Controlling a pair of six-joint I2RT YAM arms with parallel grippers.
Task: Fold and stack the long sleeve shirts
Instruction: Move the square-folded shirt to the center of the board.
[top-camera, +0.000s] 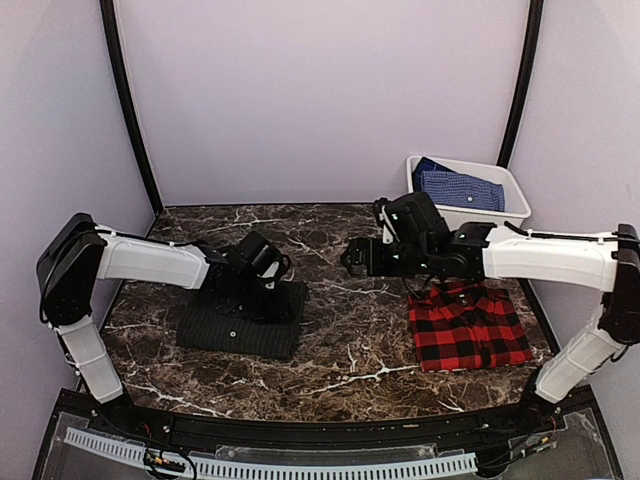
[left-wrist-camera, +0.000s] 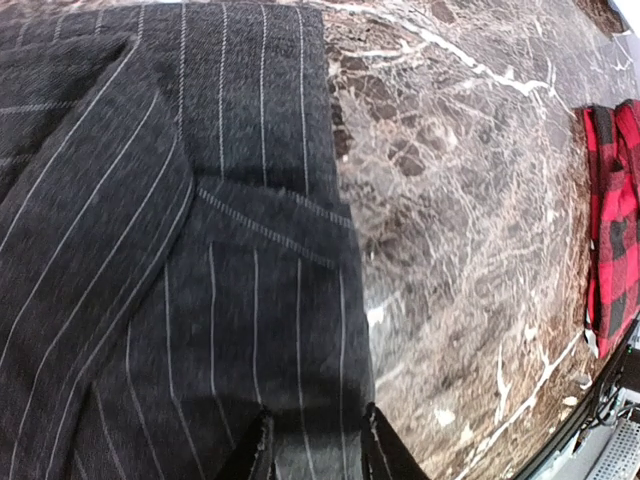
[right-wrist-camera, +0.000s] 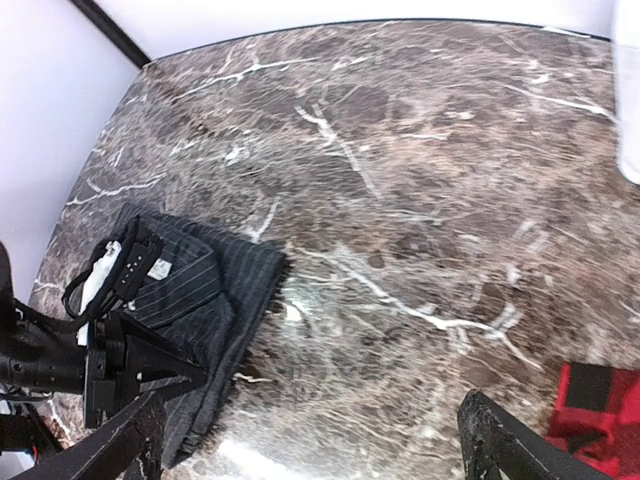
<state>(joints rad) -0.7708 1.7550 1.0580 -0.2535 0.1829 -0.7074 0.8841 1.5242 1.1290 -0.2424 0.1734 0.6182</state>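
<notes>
From above, the left gripper (top-camera: 258, 282) sits on the folded pinstripe shirt (top-camera: 240, 328) at the table's (top-camera: 340, 350) left. The right gripper (top-camera: 350, 258) hovers mid-table, and the plaid shirt (top-camera: 468, 325) lies folded at right. At the left wrist, the fingers (left-wrist-camera: 262, 452) are part open over the pinstripe shirt. At the right wrist, the fingers (right-wrist-camera: 505, 440) are spread wide over the table, holding nothing.

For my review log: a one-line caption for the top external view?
Left gripper is part open at the folded pinstriped shirt; right gripper hangs open near the folded plaid shirt.
</notes>
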